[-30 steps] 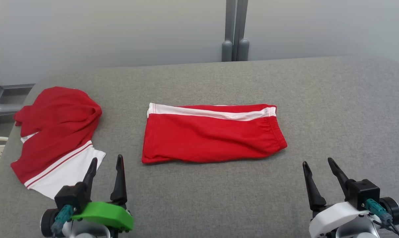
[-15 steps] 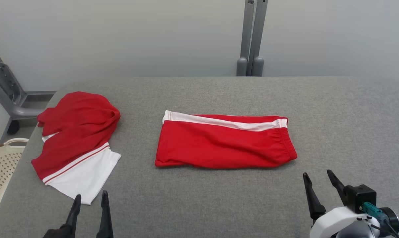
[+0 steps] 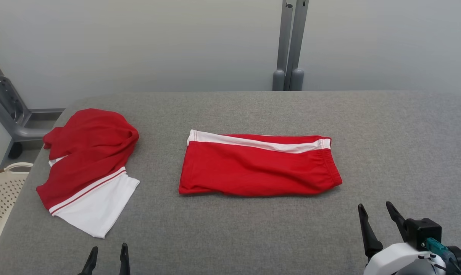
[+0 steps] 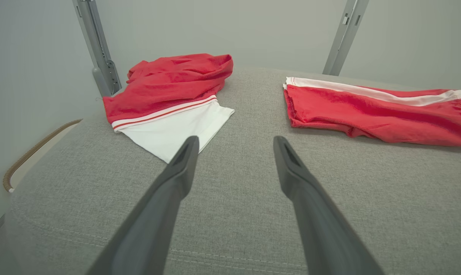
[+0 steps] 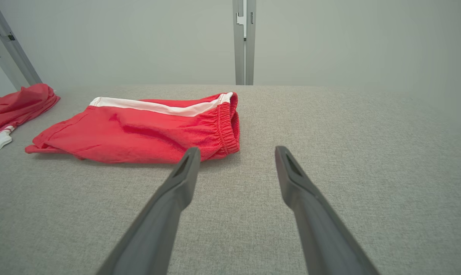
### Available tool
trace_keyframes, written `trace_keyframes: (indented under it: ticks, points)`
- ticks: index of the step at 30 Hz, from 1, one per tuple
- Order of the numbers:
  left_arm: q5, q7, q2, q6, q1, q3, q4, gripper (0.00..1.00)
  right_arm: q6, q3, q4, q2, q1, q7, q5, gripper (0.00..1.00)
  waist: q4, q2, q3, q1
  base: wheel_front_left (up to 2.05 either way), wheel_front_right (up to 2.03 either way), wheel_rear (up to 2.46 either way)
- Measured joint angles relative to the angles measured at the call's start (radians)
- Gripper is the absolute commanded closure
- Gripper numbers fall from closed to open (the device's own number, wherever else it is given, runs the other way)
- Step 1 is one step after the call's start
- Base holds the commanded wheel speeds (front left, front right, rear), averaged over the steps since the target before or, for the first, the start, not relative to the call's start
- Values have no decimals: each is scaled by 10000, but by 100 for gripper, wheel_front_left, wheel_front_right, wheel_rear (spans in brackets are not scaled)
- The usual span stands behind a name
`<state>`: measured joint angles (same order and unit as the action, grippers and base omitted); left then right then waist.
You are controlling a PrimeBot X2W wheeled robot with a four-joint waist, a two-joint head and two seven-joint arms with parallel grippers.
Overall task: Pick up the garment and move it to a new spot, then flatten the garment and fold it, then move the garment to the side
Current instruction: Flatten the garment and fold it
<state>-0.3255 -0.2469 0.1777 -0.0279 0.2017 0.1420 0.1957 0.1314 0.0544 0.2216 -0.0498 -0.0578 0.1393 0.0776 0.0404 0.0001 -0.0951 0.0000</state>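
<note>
A red garment (image 3: 259,168) with a white side stripe lies folded flat in the middle of the grey table (image 3: 253,233); it also shows as the folded garment (image 4: 379,114) and the folded garment (image 5: 139,130). A second red and white garment (image 3: 87,160) lies crumpled at the table's left, also seen as the crumpled garment (image 4: 169,88). My left gripper (image 3: 108,247) stands open near the front edge, just short of that crumpled garment's white hem. My right gripper (image 3: 374,205) is open at the front right, a little short of the folded garment's waistband. Neither holds anything.
A cream perforated basket (image 3: 1,191) stands off the table's left edge. A grey metal post (image 3: 289,46) rises behind the table's far edge, and a grey frame (image 3: 5,110) stands at the far left. Bare grey table surface stretches to the right.
The head camera has tilted, so the whole picture shifted. My left gripper has dropped back toward the bottom edge, and the right one slightly. Both garments lie as before.
</note>
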Motion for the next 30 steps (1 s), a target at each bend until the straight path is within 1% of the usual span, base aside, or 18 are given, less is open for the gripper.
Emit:
trace_keyframes:
  ticks: [12, 15, 18, 20, 23, 24, 25, 27, 30]
  points:
    - [-169, 155, -19, -29, -46, 88, 88, 0, 0, -174, -13, 0, 25, -196, -96, 0, -75, 0, 67, 0, 0, 0, 0]
    - [-171, 155, -8, -35, -73, 104, 86, 0, 0, -127, -58, 2, 290, -372, -25, 0, -80, 0, 107, 0, 0, 0, 0]
    - [-171, 167, -4, -79, -81, 142, 50, 0, 0, -2, 13, 2, 894, -1197, 21, 0, -103, 0, 166, 0, 0, 0, 0]
    - [-171, 169, 4, -88, -96, 165, 13, 0, 0, 136, 186, 4, 1458, -2094, 148, 0, -117, 0, 222, 0, 0, 0, 0]
    - [-169, 171, 42, -77, -177, 242, 0, 0, 0, 431, 594, 13, 2431, -3664, 190, 0, -114, 0, 328, 0, 0, 0, 0]
    - [-146, 178, 40, -77, -280, 320, -36, 0, -2, 713, 901, 8, 3093, -4537, 341, 0, -67, 0, 396, 0, 0, 0, 0]
    - [-134, 184, 36, -77, -306, 374, -63, 0, -2, 788, 1068, -8, 3399, -4941, 349, 0, -34, 0, 429, 0, 0, 0, 0]
    - [-82, 184, 31, -71, -339, 462, -98, 0, -2, 1045, 1463, -4, 3976, -5630, 328, 0, 43, 0, 507, 0, 0, 0, 0]
    - [0, 182, 21, 13, -445, 614, -96, 0, -2, 1427, 2104, 6, 4620, -6387, 104, 0, 211, 0, 615, 0, 0, 0, 0]
